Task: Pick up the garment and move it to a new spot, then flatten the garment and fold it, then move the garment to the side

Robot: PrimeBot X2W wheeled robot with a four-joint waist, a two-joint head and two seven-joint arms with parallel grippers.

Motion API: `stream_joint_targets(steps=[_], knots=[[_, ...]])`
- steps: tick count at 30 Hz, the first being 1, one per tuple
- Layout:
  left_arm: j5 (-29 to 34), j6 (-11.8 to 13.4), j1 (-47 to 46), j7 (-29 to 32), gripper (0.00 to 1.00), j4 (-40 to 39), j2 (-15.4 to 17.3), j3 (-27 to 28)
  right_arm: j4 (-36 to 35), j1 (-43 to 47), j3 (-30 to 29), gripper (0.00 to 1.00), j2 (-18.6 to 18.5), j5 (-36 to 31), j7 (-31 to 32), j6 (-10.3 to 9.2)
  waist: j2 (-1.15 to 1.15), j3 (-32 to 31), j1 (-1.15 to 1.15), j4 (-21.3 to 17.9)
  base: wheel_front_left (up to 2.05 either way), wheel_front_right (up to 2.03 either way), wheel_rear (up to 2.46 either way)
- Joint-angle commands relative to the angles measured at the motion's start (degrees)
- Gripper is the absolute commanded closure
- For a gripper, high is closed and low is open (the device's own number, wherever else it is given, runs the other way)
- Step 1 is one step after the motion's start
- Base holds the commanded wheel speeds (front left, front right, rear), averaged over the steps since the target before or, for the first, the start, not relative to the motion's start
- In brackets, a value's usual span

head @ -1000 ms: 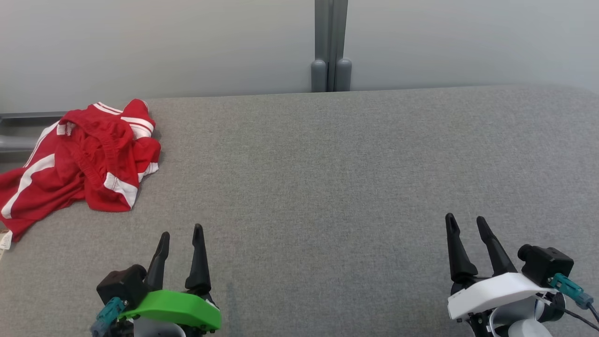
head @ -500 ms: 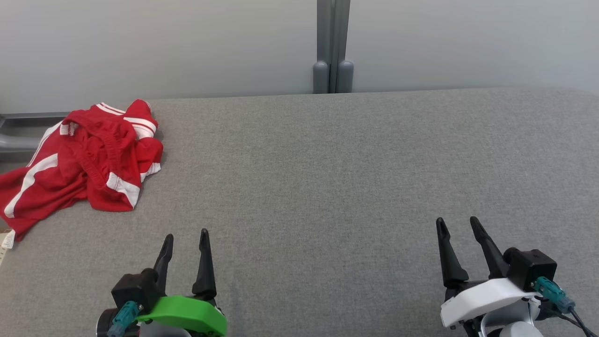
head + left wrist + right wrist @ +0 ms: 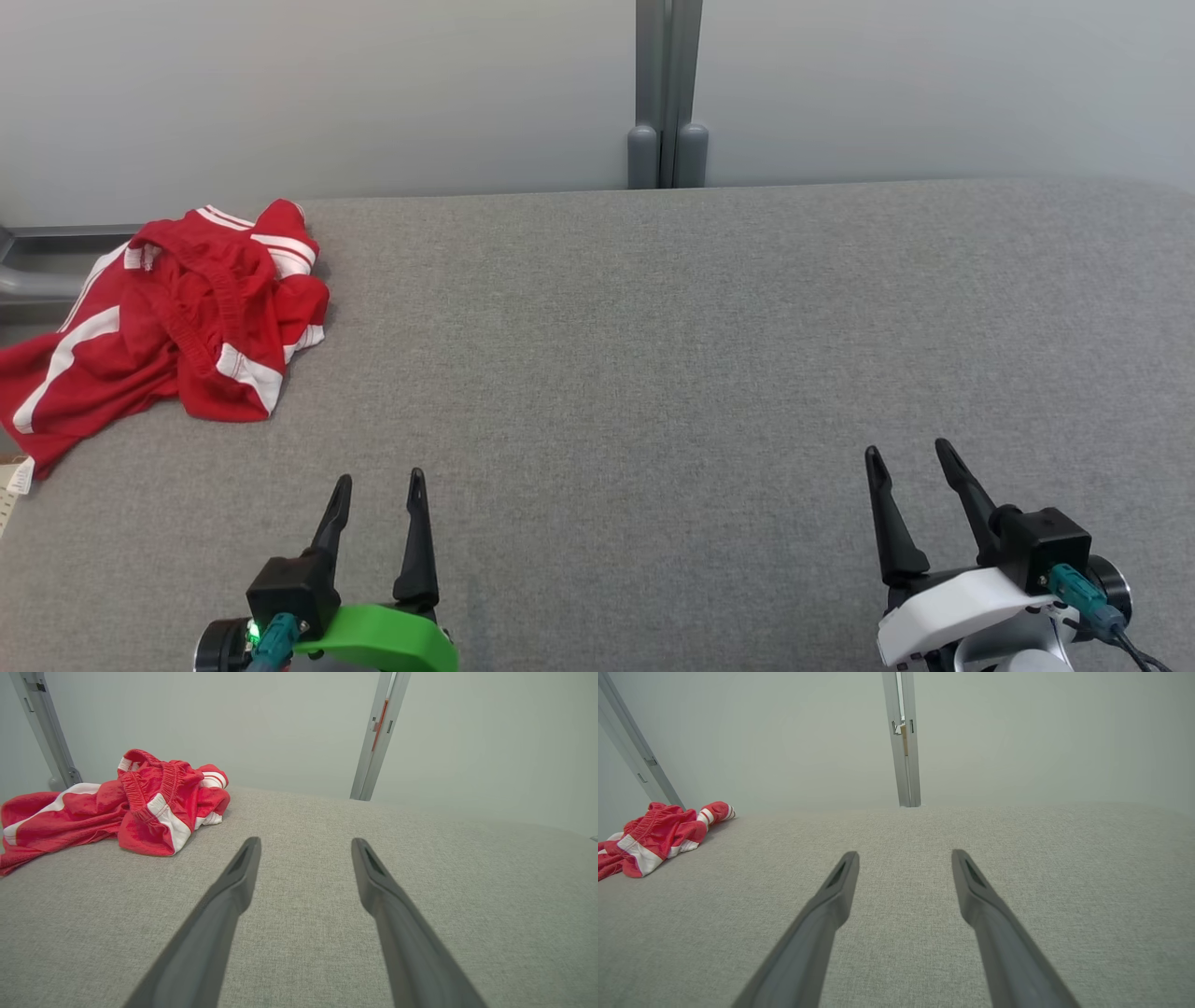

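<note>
While both arms hover low over the grey pad (image 3: 653, 355), neither grip has anything in it! The left gripper (image 3: 379, 476) is at seven o'clock, fingers spread apart and empty. The right gripper (image 3: 907, 446) is at five o'clock, fingers spread too, with bare pad between them. Up at ten o'clock, by the pad's far left edge, the garment (image 3: 75, 392) lies crumpled, red with white bands. It's bunched against red cloth with an elastic waistband (image 3: 201, 303), and where one ends and the other begins I cannot tell. A grey post (image 3: 667, 93) stands at twelve o'clock.
</note>
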Motion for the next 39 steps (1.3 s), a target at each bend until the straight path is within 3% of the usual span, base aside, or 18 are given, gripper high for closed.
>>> stream_joint_targets(steps=[1, 15, 31, 35, 39], knots=[[1.4, 0.3, 0.5, -0.5, 0.00, -0.1, 0.4, -0.1, 0.0, 0.5, -0.1, 0.00, -0.3, -1.2, -0.6, 0.02, 0.00, 0.0, 0.00, 0.0, 0.00, 0.00, 0.00], [6.1, 1.1, 0.9, -2.0, 0.00, -0.1, 0.4, -0.6, -0.2, 0.7, 0.1, 0.00, -0.3, -6.4, -2.0, 0.01, 0.00, 0.1, 0.00, 0.3, 0.00, 0.00, 0.00], [5.6, 1.3, 0.5, -1.7, 0.00, 0.6, 0.4, -0.4, 0.5, 0.6, -0.6, 0.00, -0.3, -5.4, -1.9, 0.01, 0.00, 0.0, 0.00, 0.5, 0.00, 0.00, 0.00], [5.6, 1.2, -0.3, -1.7, 0.00, 0.7, 0.4, -0.7, 0.0, 1.0, -0.8, 0.00, -0.3, -5.4, -1.9, 0.01, 0.00, 0.1, 0.00, 2.3, 0.00, 0.00, 0.00], [6.0, 1.2, -1.0, -1.7, 0.00, 0.6, 0.4, -0.7, -0.8, 1.2, -0.7, 0.00, -0.3, -5.2, -1.9, 0.01, 0.00, 0.1, 0.00, 6.7, 0.00, 0.00, 0.00]])
